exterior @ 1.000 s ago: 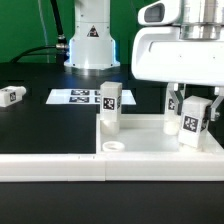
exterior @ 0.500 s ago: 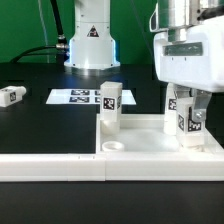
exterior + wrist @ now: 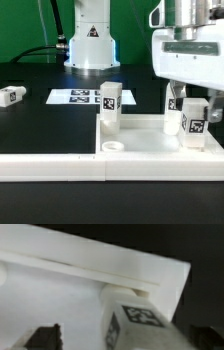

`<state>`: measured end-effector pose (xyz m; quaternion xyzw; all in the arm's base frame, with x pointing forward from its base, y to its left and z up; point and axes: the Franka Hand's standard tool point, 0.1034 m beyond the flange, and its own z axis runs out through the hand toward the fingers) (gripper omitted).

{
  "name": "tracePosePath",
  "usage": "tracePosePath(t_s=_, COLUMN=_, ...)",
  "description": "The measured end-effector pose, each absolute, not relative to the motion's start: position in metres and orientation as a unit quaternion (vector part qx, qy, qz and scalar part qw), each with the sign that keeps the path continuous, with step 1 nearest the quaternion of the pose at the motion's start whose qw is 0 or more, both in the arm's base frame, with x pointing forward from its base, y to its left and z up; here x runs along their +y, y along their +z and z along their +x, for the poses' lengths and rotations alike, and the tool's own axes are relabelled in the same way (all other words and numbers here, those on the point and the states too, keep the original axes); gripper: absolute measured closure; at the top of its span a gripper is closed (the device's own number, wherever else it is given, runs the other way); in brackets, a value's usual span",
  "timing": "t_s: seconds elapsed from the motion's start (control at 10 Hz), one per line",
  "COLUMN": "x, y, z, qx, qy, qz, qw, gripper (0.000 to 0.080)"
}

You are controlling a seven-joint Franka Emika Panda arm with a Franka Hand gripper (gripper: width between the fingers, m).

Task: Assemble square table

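Fig. — My gripper [image 3: 192, 104] has just spread wide, releasing the short chunky white tagged leg [image 3: 194, 126]. The leg stands upright in a corner of the white plastic square top [image 3: 150, 160], at 3 o'clock in the exterior view — seated, I judge.

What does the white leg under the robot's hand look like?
The leg is a short, chunky white block, plastic by the look, with a black-and-white square tag on its side. It stands upright in a corner of the square table top, on the exterior view's right. The open gripper hangs over it, not squeezing.
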<state>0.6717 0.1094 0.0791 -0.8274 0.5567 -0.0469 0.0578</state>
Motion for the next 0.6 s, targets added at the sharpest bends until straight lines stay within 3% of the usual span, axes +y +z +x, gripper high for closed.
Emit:
tracePosePath(t_s=0.2, x=0.1082, y=0.0767, z=0.6742, qx=0.391, qy=-0.068, qz=-0.916, qw=0.052, gripper=0.0151)
tracePosePath(t_s=0.5, x=0.1061, y=0.0767, z=0.6746, qx=0.316, qy=-0.073, qz=-0.945, qw=0.043, gripper=0.015)
tracePosePath(t_s=0.6, x=0.1029, y=0.077, z=0.675, qx=0.245, qy=-0.076, qz=-0.966, qw=0.032, gripper=0.015)
